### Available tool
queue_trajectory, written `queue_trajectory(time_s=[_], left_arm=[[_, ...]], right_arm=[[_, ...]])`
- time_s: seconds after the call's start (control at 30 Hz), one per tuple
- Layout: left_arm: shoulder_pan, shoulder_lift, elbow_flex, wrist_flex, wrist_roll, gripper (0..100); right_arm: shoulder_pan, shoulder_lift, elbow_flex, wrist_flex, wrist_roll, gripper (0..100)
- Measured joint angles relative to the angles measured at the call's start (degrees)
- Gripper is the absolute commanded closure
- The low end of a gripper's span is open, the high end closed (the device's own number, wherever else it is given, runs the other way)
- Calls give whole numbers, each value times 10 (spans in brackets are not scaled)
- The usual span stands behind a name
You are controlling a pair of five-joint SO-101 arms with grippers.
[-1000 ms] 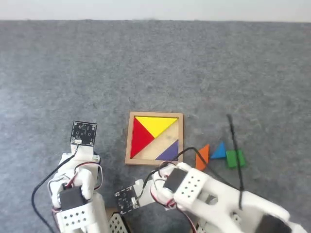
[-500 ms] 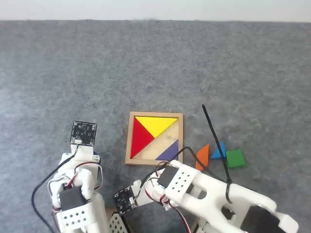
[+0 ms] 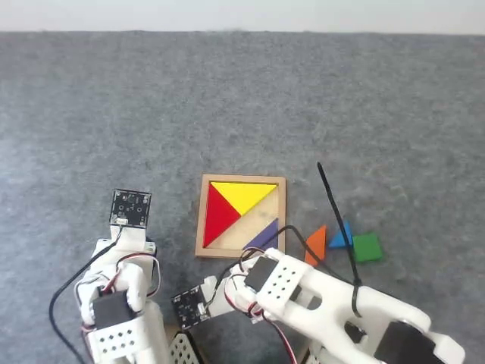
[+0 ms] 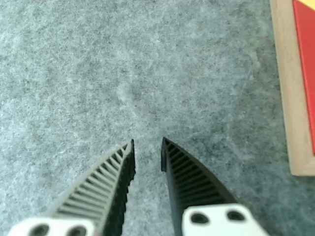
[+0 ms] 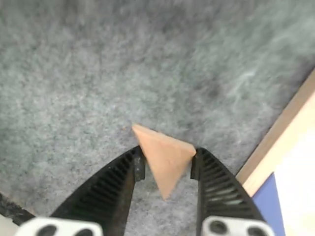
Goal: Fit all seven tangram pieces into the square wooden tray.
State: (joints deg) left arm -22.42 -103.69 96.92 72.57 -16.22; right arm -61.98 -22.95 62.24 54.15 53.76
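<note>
A tan triangle [image 5: 163, 150] is gripped between the right fingers [image 5: 127, 179], near the tray [image 3: 241, 180]. The left fingers [image 4: 117, 169] are slightly parted and empty. The tray, set toward the near edge of the bench [image 3: 114, 114], is partly filled by red [image 3: 220, 214], yellow [image 3: 244, 196] and purple [image 3: 265, 236] pieces. Orange [image 3: 315, 244], blue [image 3: 342, 235] and green [image 3: 367, 247] lie beside it.

My desk [image 3: 227, 98] is grey fuzzy felt all over, same texture in both wrist views; a pale strip [image 3: 242, 15] runs along its far edge
</note>
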Motion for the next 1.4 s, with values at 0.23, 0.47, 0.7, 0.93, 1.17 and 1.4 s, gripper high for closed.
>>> queue_trajectory(time_s=[0.23, 0.47, 0.7, 0.93, 1.17, 1.4], left_arm=[[0, 0, 0, 0, 0, 913], [0, 0, 0, 0, 0, 913], [0, 0, 0, 0, 0, 913], [0, 0, 0, 0, 0, 913], [0, 0, 0, 0, 0, 913], [0, 0, 0, 0, 0, 913]], right_arm=[[0, 0, -4, 0, -17, 865], [0, 1, -6, 0, -25, 864], [-5, 1, -11, 4, -27, 764], [-35, 10, -11, 4, -27, 757], [-35, 10, -11, 4, -27, 848], [-35, 10, -15, 1, -39, 920]])
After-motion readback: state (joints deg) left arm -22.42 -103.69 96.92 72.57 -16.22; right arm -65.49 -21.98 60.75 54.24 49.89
